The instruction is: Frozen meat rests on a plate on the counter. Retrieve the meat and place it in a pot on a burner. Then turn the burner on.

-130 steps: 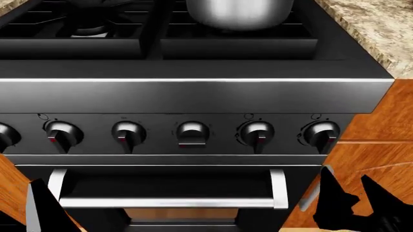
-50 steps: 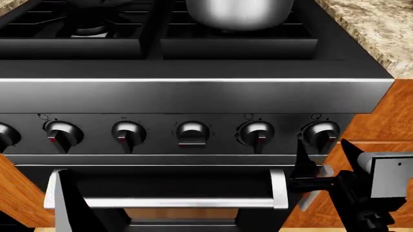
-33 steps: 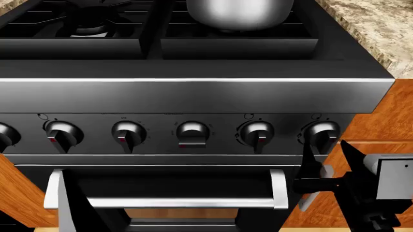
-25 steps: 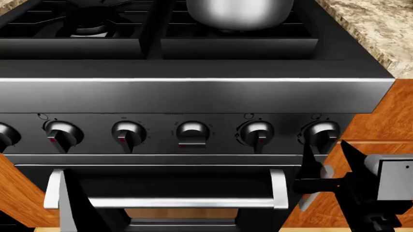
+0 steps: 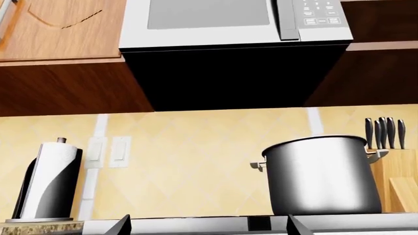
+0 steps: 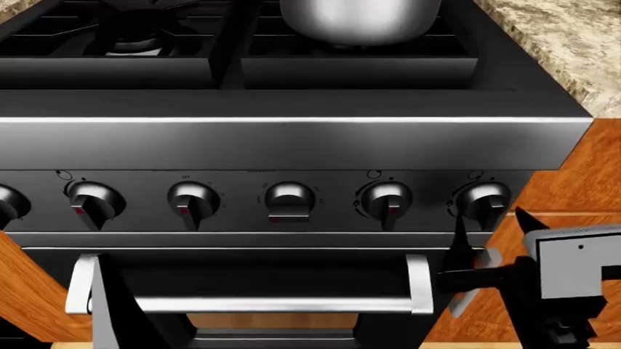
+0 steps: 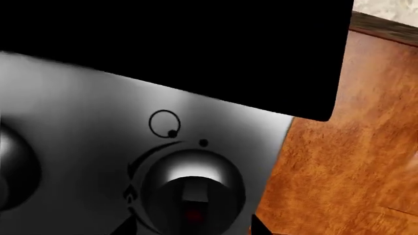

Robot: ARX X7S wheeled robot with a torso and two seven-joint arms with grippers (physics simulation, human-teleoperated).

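Stove (image 6: 291, 142) fills most of the head view, black on top and shiny grey along the front. Brown wood cupboards (image 6: 572, 196) stand on its right side. Speckled worktop (image 6: 558, 40) sits at the stove's right edge, at the far right corner of that view. The pot (image 6: 357, 18) stands on the front right burner, near the worktop edge. In the left wrist view the pot (image 5: 320, 174) is tall and silver, with a knife block (image 5: 392, 176) just beside it and a paper towel roll (image 5: 49, 181) well apart on the other side. A microwave (image 5: 228, 22) hangs above. The meat and the plate do not show in any view.

Six knobs run in a row along the stove front. The right end effector (image 6: 485, 251) is just below the last knob on the right (image 6: 482, 200), with one thin dark finger (image 6: 461, 247) reaching up to the knob's lower edge. In the right wrist view that knob (image 7: 189, 193) is very close and right in front. The fingers look spread apart and hold nothing.

The left end effector (image 6: 121, 305) shows only as a dark shape by the oven handle (image 6: 252, 302), and I cannot tell if it is open.
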